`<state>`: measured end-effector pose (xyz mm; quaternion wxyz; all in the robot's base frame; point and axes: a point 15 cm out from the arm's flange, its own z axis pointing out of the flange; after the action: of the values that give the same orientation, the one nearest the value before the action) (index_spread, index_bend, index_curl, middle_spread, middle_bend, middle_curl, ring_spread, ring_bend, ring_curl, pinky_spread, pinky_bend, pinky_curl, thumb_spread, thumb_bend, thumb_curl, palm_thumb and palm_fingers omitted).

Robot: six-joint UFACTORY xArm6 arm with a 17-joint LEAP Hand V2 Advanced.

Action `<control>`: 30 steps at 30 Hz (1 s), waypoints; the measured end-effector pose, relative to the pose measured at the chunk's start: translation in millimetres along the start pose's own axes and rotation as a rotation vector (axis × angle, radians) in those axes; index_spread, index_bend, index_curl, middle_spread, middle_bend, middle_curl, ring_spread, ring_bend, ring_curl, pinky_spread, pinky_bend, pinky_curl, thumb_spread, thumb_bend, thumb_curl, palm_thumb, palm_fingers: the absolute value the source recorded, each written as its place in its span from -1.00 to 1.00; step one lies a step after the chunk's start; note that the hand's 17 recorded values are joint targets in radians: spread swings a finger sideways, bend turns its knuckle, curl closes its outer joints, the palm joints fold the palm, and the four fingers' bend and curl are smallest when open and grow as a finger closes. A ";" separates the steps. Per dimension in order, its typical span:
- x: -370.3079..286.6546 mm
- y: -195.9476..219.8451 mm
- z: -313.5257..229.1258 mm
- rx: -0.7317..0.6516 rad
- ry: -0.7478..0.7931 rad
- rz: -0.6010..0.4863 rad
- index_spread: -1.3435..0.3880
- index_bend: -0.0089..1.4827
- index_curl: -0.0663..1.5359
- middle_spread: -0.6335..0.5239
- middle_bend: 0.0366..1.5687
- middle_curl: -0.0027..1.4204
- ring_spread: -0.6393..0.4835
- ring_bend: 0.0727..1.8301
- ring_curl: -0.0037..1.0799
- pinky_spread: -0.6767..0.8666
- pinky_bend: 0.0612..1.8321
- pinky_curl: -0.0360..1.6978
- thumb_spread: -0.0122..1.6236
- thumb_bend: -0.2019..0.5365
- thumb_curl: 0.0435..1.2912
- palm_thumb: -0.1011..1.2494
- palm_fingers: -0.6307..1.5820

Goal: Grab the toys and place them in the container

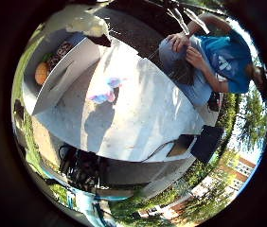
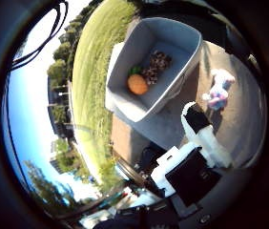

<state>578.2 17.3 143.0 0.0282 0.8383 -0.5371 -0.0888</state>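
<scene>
A small pink, blue and white plush toy [image 1: 106, 93] lies on the white table [image 1: 143, 118], a short way from the grey container [image 2: 125, 71]. Inside the container rest an orange toy with a green top [image 2: 137, 84] and a brown speckled toy [image 2: 156, 64]. My hand [image 2: 196, 157] shows as white and black parts, one finger [image 2: 202, 133] reaching out straight above the table. It is well above the table and holds nothing; the plush toy lies beyond the fingertip.
A person in a blue shirt [image 1: 218, 56] sits beside the table's far side. A dark flat object [image 1: 207, 142] and a brown piece [image 1: 181, 146] lie at one table corner. Black equipment [image 1: 84, 168] stands below the table edge. Grass and buildings surround.
</scene>
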 end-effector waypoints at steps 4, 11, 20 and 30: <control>33.8 3.5 22.6 -0.010 0.033 -0.001 0.13 -0.75 -0.49 0.15 -0.82 -0.52 0.59 -0.51 -0.43 0.48 -0.32 -0.53 0.34 -0.54 -0.30 0.35 -0.38; 86.6 -14.5 84.5 -0.003 0.168 -0.063 0.21 -0.76 -0.51 0.14 -0.82 -0.53 0.58 -0.55 -0.44 0.46 -0.38 -0.57 0.35 -0.58 -0.35 0.21 -0.36; 78.1 -45.4 152.8 -0.018 0.271 -0.197 0.24 -0.76 -0.53 0.13 -0.83 -0.54 0.58 -0.58 -0.44 0.45 -0.40 -0.61 0.35 -0.55 -0.41 0.12 -0.33; 62.9 -61.8 183.1 -0.063 0.422 -0.265 0.31 -0.77 -0.56 0.09 -0.78 -0.52 0.62 -0.58 -0.44 0.49 -0.38 -0.64 0.31 -0.55 -0.45 0.14 -0.20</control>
<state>626.3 -4.9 -53.2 0.1542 0.9001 -0.4018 0.0685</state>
